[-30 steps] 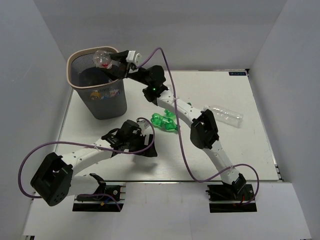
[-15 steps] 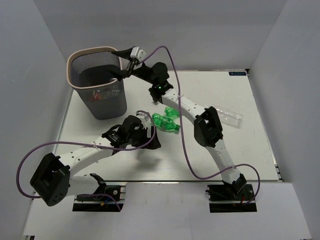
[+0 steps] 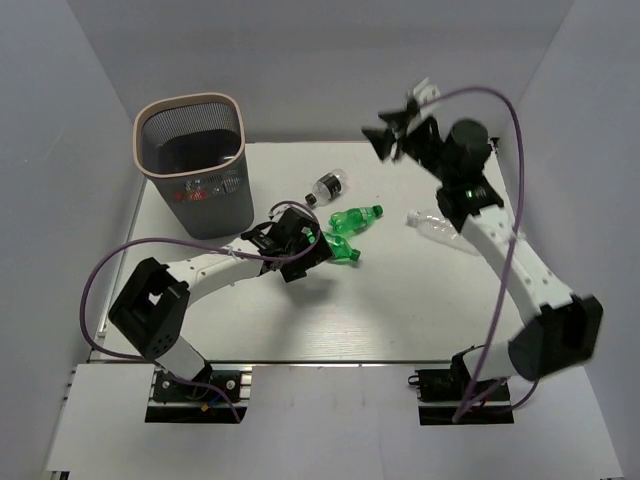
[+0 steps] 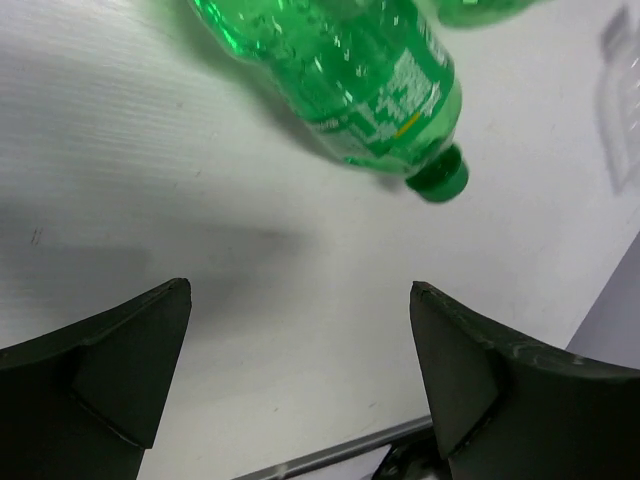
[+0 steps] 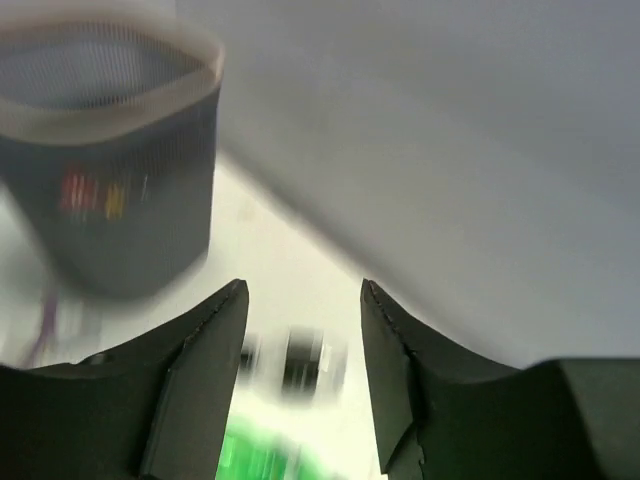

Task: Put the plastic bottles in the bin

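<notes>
Left end effector [image 3: 312, 245] is low over the desk [image 3: 400, 310], jaws wide apart with nothing between them. From the left wrist [image 4: 300, 372], the nearer green bottle [image 4: 350, 70] lies just ahead of the fingertips, not touching. Its long axis runs diagonally there, green cap toward the lower right of that view.

Top view – that bottle [image 3: 342, 252] sits mid-desk, just beside the left fingers. A second green bottle [image 3: 355, 218] lies just behind it, long axis near-left to far-right, cap at the far-right end. The two look like they touch at their near ends (hard to confirm).

A clear bottle with a dark cap [image 3: 328, 186] lies on its side between the bin [image 3: 190, 100] and the green pair, dark end toward the bin. Another clear bottle [image 3: 440, 228] lies right of centre, long axis roughly left-right, partly under the right arm.

Right end effector [image 3: 392, 128] is raised at the far side, well apart from every bottle. The right wrist view [image 5: 300, 370] is motion-blurred, but the jaws stand apart and hold nothing.

The bin [image 5: 120, 230] stands upright at the far-left corner – coloured bits show through the mesh low down.
</notes>
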